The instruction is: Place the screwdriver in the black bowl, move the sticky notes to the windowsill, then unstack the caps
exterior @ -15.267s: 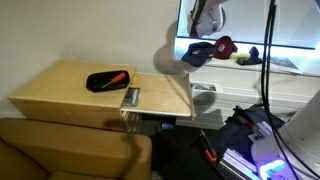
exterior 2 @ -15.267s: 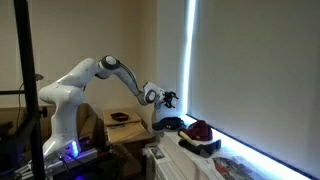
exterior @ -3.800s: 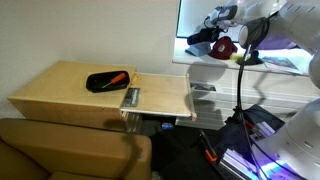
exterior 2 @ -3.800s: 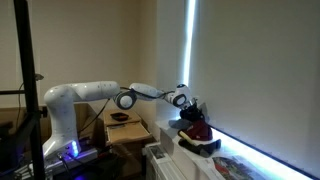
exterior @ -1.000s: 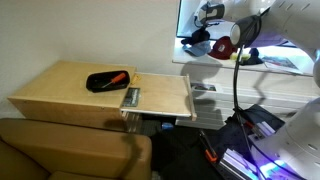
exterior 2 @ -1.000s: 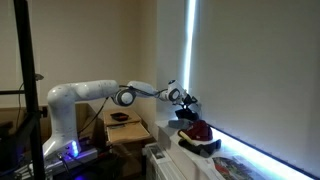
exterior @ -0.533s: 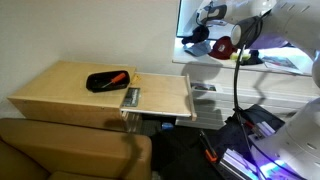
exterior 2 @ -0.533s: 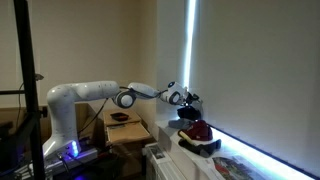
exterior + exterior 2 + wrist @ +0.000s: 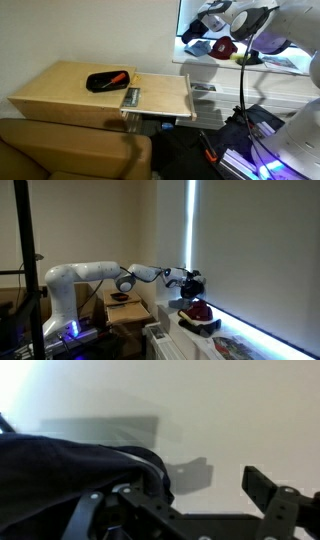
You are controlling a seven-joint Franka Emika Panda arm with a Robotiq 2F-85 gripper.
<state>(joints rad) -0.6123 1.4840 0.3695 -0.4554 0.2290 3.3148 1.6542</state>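
The navy cap (image 9: pixel 70 465) presses against 1 finger of the wide-open gripper (image 9: pixel 175 492); the red cap (image 9: pixel 226 46) sits on the windowsill (image 9: pixel 225 70).

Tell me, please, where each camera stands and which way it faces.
An exterior view: across the wooden table toward the windowsill; arm upper right.
An exterior view: near the robot's base, along the window; whole arm.
Wrist view: close over the dark cap; open pincer.
Both exterior views share the red cap.

The caps (image 9: pixel 226 46) and window (image 9: pixel 292 25) hem in the tool (image 9: pixel 203 30); the front of the wooden table (image 9: pixel 50 96) lies bare.
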